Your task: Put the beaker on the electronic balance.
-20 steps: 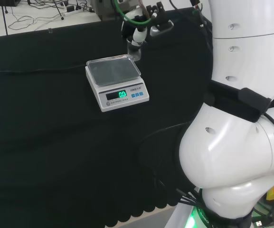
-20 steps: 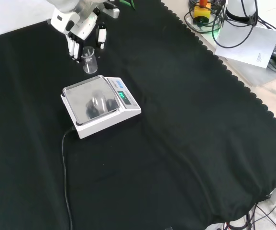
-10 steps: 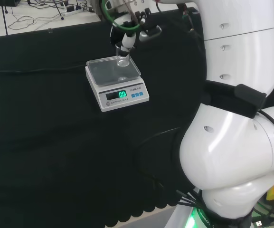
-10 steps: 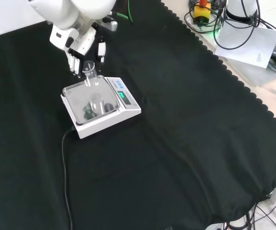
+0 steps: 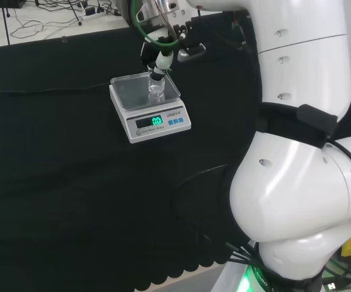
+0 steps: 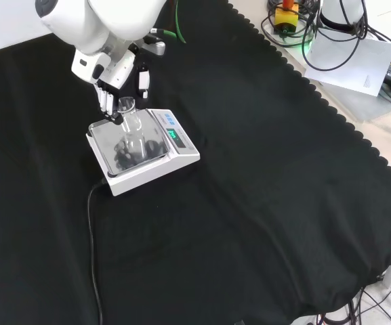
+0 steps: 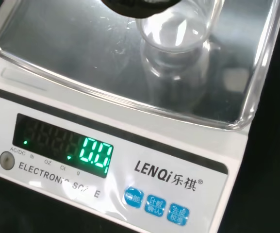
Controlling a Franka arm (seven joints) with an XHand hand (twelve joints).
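Observation:
A small clear glass beaker (image 5: 156,90) (image 6: 131,122) (image 7: 176,29) hangs just over the steel pan of a white electronic balance (image 5: 151,125) (image 6: 148,172) (image 7: 47,73). The hand (image 5: 159,61) (image 6: 111,74) reaches down from above and its fingers are curled round the beaker's upper part. In the wrist view the beaker's base stands close above its own reflection in the pan; whether it touches the pan I cannot tell. The balance's green display is lit.
A black cable (image 6: 92,230) runs from the balance over the black cloth toward the front edge. The arm's big white links (image 5: 303,152) stand at the right of the head view. Cables and gear (image 6: 331,27) lie beyond the cloth's scalloped edge.
The hand has carried the beaker from beside the balance's far edge to over the pan and lowered it toward the middle of the pan.

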